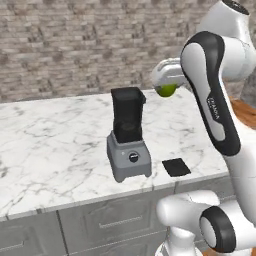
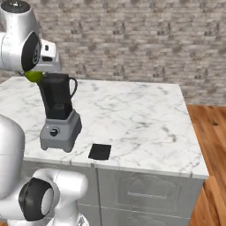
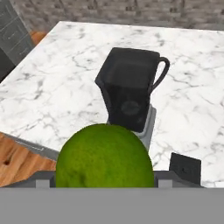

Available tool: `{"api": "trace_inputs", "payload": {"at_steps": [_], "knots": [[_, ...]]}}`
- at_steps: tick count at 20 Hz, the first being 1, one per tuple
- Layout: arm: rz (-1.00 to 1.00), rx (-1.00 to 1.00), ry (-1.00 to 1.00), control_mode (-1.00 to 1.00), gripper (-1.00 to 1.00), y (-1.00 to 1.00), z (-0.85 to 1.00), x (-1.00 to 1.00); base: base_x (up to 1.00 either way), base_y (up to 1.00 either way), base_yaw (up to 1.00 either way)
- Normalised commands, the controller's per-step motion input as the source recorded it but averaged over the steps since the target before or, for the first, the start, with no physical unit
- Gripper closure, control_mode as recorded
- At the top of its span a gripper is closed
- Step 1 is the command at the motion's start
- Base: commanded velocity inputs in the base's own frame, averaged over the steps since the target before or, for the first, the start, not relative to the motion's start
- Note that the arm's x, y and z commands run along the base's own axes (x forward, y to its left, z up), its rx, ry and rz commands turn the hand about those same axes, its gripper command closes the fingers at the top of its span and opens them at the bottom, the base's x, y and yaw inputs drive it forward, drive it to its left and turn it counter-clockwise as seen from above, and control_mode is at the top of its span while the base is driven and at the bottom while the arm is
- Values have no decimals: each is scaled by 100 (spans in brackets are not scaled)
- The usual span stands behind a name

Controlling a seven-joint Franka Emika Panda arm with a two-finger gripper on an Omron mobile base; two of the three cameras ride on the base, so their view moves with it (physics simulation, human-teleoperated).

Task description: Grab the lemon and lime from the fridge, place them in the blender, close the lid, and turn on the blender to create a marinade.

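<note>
A white marble countertop veined in grey [image 1: 50,145] spreads across the middle of the left base view and fills the centre of the right base view [image 2: 141,119]; in the hand view it covers most of the upper frame [image 3: 57,74]. Behind it, along the top of both base views, runs a wall of weathered grey-brown brick [image 1: 75,45]. Below the counter's front edge, at the bottom of each base view, sit grey cabinet fronts with recessed panels and slim bar handles [image 2: 145,194]. A floor of warm orange-brown wood planks [image 2: 212,150] shows at the right edge of the right base view and at the lower left of the hand view [image 3: 17,162].
</note>
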Motion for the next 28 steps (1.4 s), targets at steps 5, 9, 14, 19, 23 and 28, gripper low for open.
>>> {"api": "trace_inputs", "payload": {"at_steps": [5, 9, 14, 19, 23, 28], "knots": [[5, -17, 10, -100, 100, 25, -15, 41, 0, 0, 0], [0, -28, 2, -100, 100, 36, -69, 98, 0, 0, 0], [0, -14, 6, -100, 100, 15, -64, 87, 0, 0, 0], [0, 0, 0, -100, 100, 2, -38, 73, 0, 0, 0], [0, 0, 0, -100, 100, 12, -47, 45, 0, 0, 0], [0, 0, 0, -100, 100, 16, -51, 16, 0, 0, 0]]}}
